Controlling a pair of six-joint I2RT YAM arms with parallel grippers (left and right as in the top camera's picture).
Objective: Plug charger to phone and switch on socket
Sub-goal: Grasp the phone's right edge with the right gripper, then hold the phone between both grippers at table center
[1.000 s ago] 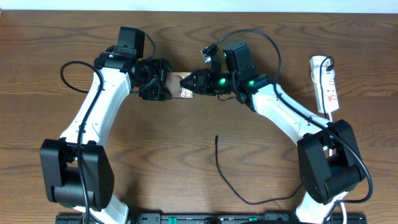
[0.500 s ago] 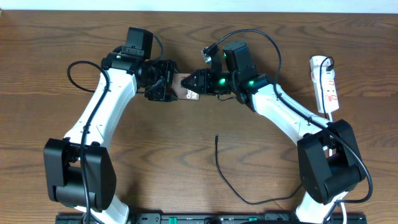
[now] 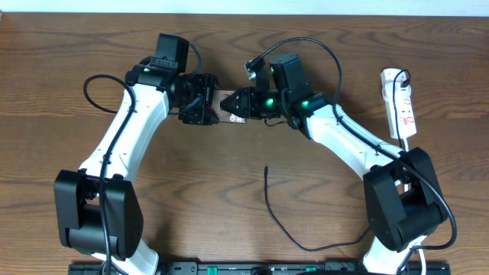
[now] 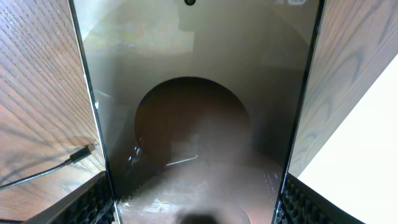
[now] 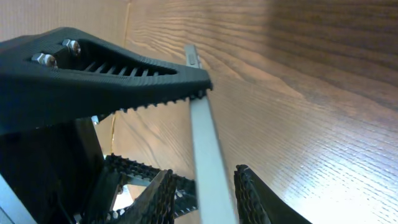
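Left gripper first: its pads press on the two long edges of the flat dark-brown rectangular phone, holding it at the far middle of the brown wooden table. I judge this holds it for handing over to my right gripper. My right gripper straddles the phone's thin edge, jaws narrow, one finger touching; whether it truly pinches I cannot tell. The thin black charger cable lies loose, well apart and untouched. The narrow white power strip sits far right.

Glossy, mirror-smooth phone; matt, grained wood table; matt black toothed plastic right gripper
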